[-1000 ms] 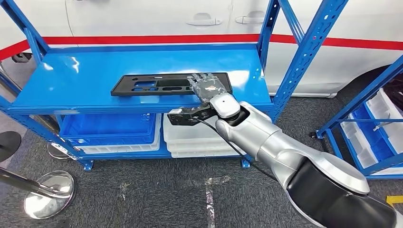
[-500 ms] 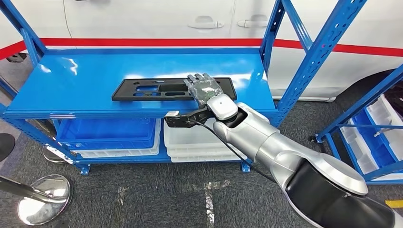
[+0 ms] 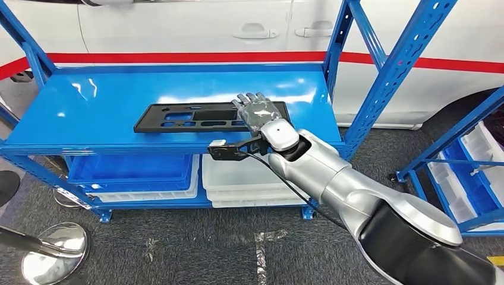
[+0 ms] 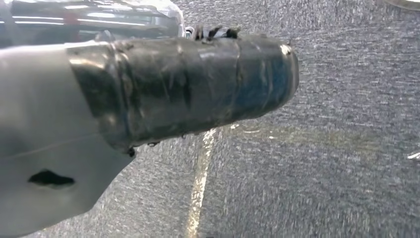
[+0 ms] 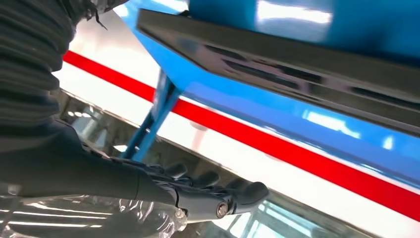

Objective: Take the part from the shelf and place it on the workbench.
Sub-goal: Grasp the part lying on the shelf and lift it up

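- The black plastic panel (image 3: 205,116), a flat part with several cutouts, lies on the top blue shelf (image 3: 107,107) of the rack, nearer the front edge than the back, its length running along that edge
- The right hand (image 3: 258,111) hovers flat, palm down, above the panel's right end, fingers straight and slightly spread, pointing toward the shelf's back edge; it stays above the part without touching it
- In the right wrist view the panel (image 5: 297,69) shows edge-on against the shelf, with the dark fingers (image 5: 208,191) stretched out
- The left hand (image 4: 188,89) hangs over grey carpet (image 4: 322,163); whether its fingers are apart or together cannot be told
- Behind the rack stands a white car (image 3: 178,27) with a red stripe (image 3: 178,57); no writing can be read
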